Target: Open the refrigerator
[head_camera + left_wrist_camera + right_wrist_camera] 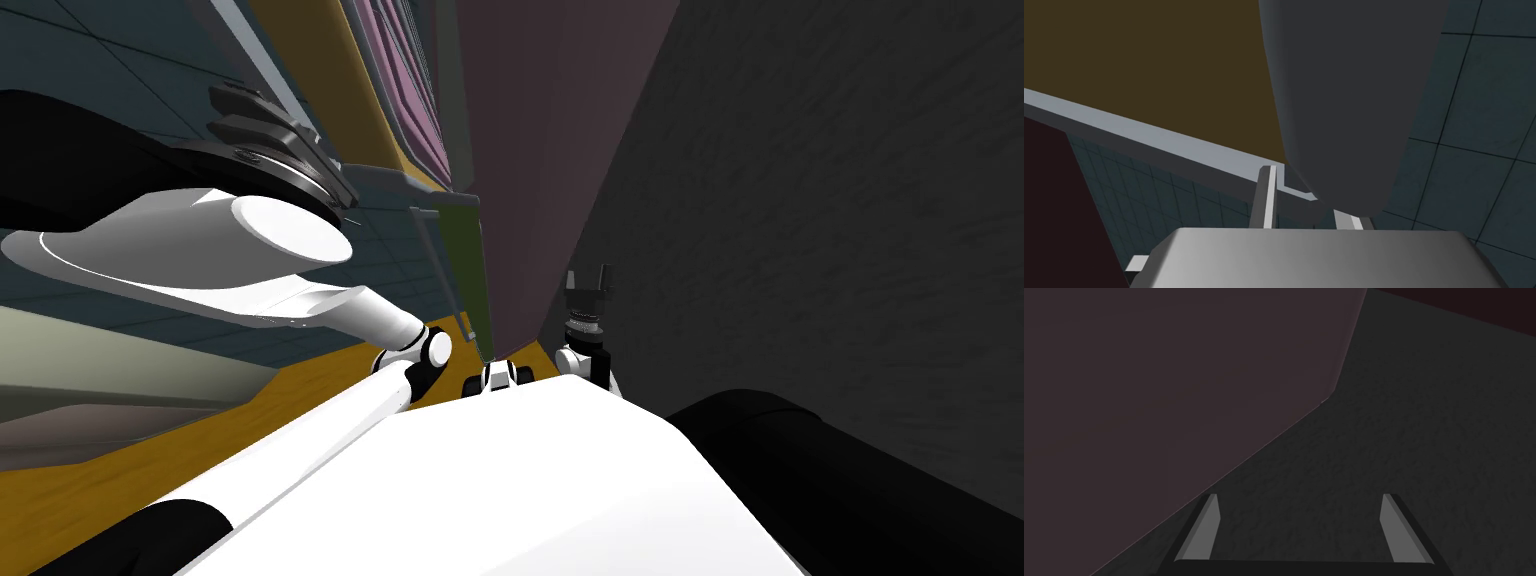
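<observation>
A broad dark grey, speckled flat surface (pixel 800 200) rises on my right and meets a maroon wall (pixel 530 150) at a corner. My right gripper (pixel 588 277) stands open just above my chest, close to that corner. In the right wrist view the right gripper (pixel 1299 513) points at the dark grey surface (pixel 1399 438), with nothing between its fingers and the maroon wall (pixel 1149 388) beside it. My left arm (pixel 200 250) is raised high at the left. A dark grey rounded body (pixel 1344 100) looms right over the left gripper (pixel 1306 200).
A narrow olive panel (pixel 465 260) with a thin grey bar (pixel 440 270) stands left of the maroon wall. A blue-grey tiled wall (pixel 100 60) is behind the left arm. The floor (pixel 200 450) is orange. A grey beam (pixel 1149 135) crosses the tiled wall (pixel 1484 125).
</observation>
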You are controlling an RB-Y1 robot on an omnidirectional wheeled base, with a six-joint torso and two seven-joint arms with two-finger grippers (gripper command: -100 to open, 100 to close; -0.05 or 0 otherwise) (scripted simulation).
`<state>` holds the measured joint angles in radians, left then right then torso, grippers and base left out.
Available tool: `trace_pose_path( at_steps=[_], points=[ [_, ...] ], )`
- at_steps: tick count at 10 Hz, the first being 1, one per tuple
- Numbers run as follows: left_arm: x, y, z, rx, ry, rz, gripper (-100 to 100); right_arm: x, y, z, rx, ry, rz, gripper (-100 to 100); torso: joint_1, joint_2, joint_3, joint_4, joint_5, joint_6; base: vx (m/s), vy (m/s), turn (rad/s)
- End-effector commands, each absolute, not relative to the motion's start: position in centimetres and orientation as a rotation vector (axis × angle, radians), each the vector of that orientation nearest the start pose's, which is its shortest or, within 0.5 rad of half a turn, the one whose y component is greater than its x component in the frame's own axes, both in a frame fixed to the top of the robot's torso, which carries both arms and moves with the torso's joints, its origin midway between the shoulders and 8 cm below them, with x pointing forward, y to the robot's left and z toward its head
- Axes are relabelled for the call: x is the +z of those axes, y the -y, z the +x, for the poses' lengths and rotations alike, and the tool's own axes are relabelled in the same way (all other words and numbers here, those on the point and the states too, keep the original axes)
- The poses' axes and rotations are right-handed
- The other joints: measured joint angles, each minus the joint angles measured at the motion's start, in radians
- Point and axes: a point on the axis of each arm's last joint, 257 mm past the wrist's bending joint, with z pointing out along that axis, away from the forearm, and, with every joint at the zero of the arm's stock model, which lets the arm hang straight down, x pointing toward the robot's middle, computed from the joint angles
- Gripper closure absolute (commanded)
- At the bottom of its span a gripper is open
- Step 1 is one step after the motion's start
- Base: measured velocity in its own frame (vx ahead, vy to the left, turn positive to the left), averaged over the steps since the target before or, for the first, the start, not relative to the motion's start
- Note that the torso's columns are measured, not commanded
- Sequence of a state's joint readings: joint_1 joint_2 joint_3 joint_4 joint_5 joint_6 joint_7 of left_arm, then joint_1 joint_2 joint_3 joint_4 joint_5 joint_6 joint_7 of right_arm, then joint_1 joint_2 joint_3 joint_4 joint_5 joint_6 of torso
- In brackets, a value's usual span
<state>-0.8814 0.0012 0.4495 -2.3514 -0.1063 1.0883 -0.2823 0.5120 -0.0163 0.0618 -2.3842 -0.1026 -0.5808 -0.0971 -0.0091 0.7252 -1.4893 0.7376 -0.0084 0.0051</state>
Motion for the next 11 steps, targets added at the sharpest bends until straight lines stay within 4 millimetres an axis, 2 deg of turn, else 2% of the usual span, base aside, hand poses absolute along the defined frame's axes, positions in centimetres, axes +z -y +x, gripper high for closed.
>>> trace_pose_path(
  at_steps=[1,2,3,5,6,8,9,10,11],
  points=[
    [28.8,-28.9,47.4,-1.177,-0.755,-0.887,100,7.8,26.7,30.6,1.554,-0.415,0.608,0,0.001,-0.003,-0.003,0.000,-0.001,0.002,-0.010,0.278,-0.035],
    [29.0,-28.0,47.9,-1.206,-0.771,-0.879,100,7.8,26.7,30.6,1.554,-0.415,0.608,0,-0.002,-0.004,-0.004,0.001,-0.003,0.002,-0.039,0.311,-0.022],
    [29.0,-28.0,47.9,-1.206,-0.771,-0.879,100,7.8,26.7,30.6,1.554,-0.415,0.608,0,-0.001,-0.003,-0.004,0.001,-0.003,0.002,-0.029,0.282,-0.042],
    [29.2,-26.1,48.9,-1.263,-0.805,-0.863,100,7.8,26.7,30.6,1.554,-0.415,0.608,0,-0.004,-0.001,-0.001,0.001,-0.002,0.002,-0.021,0.288,-0.030],
    [29.2,-26.1,48.9,-1.263,-0.805,-0.863,100,7.8,26.7,30.6,1.554,-0.415,0.608,0,-0.003,-0.001,-0.004,0.003,-0.004,0.004,-0.028,0.273,-0.061],
    [29.4,-24.2,49.8,-1.320,-0.840,-0.849,100,7.8,26.7,30.6,1.554,-0.415,0.608,0,-0.004,0.003,0.001,0.004,-0.003,0.002,-0.018,0.312,-0.027],
    [29.4,-24.2,49.8,-1.320,-0.840,-0.849,100,7.8,26.7,30.6,1.554,-0.415,0.608,0,-0.003,0.002,0.001,0.005,-0.003,0.003,-0.001,0.288,-0.043],
    [28.4,-24.8,50.2,-1.305,-0.854,-0.873,100,7.8,26.7,30.6,1.554,-0.415,0.608,0,-0.006,0.004,0.002,0.004,-0.003,0.002,-0.015,0.137,-0.007],
    [28.5,-23.8,50.3,-1.334,-0.867,-0.861,100,7.8,26.7,30.6,1.554,-0.414,0.608,0,-0.011,0.006,0.006,0.001,-0.001,-0.001,-0.001,0.174,-0.022]
  ],
)
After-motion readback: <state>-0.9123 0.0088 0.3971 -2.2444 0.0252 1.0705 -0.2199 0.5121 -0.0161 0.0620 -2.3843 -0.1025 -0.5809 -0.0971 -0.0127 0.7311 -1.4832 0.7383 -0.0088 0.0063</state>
